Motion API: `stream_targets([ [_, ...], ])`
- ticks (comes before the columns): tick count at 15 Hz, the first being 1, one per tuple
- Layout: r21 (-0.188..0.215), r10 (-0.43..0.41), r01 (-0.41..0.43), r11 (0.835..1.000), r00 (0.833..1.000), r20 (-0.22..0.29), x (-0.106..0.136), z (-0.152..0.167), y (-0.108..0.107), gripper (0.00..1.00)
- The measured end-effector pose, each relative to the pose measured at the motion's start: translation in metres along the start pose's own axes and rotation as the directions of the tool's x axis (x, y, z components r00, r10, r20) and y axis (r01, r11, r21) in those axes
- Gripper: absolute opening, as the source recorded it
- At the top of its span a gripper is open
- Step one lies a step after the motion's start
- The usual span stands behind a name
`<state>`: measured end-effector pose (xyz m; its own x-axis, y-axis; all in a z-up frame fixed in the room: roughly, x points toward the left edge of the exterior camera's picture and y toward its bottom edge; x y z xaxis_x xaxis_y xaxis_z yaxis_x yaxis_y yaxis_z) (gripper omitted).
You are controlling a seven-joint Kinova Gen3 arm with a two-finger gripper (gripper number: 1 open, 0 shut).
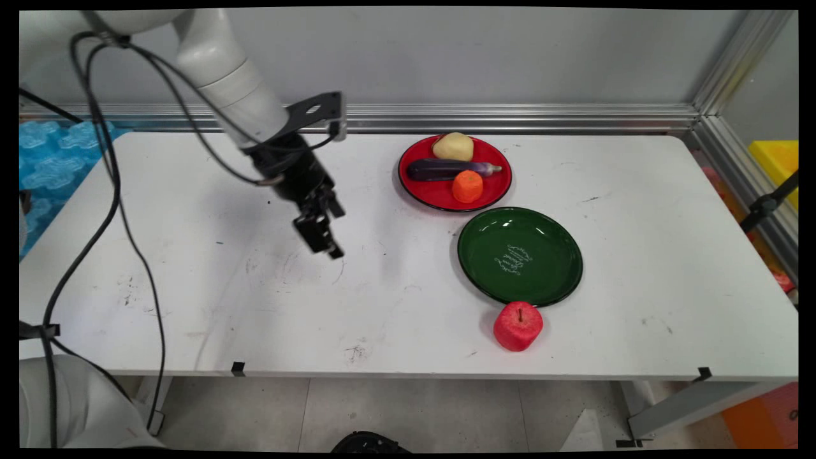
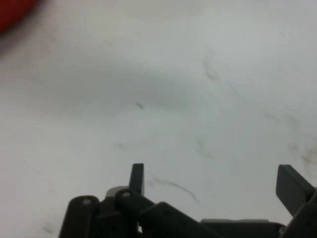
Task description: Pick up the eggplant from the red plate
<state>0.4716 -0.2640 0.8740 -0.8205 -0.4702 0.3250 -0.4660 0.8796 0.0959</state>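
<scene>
We see a red plate (image 1: 494, 191), a green plate (image 1: 554, 245) with white lettering, and a red apple (image 1: 517, 326).

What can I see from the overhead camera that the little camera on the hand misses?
Only the main view shows the green plate, the apple, and the potato, eggplant and carrot on the red plate. Only the hand view shows the gripper close up, jaws wide apart and empty. Both show the scuffed white table.
</scene>
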Motion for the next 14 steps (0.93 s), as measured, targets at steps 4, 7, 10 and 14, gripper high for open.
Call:
stream_targets([
  [4,0.066,0.022,-0.019,0.998,0.999,-0.048,0.026,0.010,-0.037,1.00],
  [7,0.115,0.036,-0.027,0.993,0.996,-0.079,0.040,0.022,-0.065,1.00],
  [10,0.160,0.050,-0.034,0.987,0.994,-0.097,0.048,0.037,-0.091,1.00],
  [14,0.204,0.069,-0.046,0.978,0.991,-0.111,0.054,0.059,-0.123,1.00],
])
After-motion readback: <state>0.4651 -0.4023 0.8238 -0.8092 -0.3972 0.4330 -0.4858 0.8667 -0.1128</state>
